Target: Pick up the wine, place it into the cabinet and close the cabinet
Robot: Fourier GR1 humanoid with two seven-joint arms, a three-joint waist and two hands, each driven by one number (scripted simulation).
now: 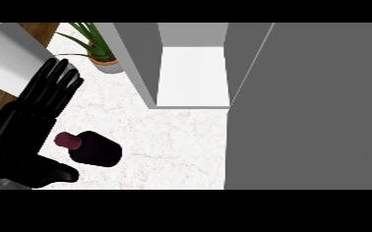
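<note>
My fingers (52,86) are straight and close together, pointing to about 1 o'clock and holding nothing. My thumb (54,173) sticks out toward 3 o'clock. That's my left hand (25,132), at the view's left edge. The wine (93,149) sits at 3 o'clock of my palm on the white counter (174,147); can't tell if we touch. From it, the open cabinet (193,78) is at 1 o'clock, its grey door (305,108) at 3, and 1 potted plant (94,42) at 12.

Left hand (33,123): fingers straight, thumb out; wine bottle (98,150) just right of palm, above thumb. Open cabinet (193,76) farther right; potted plant (102,54) just past fingertips.
</note>
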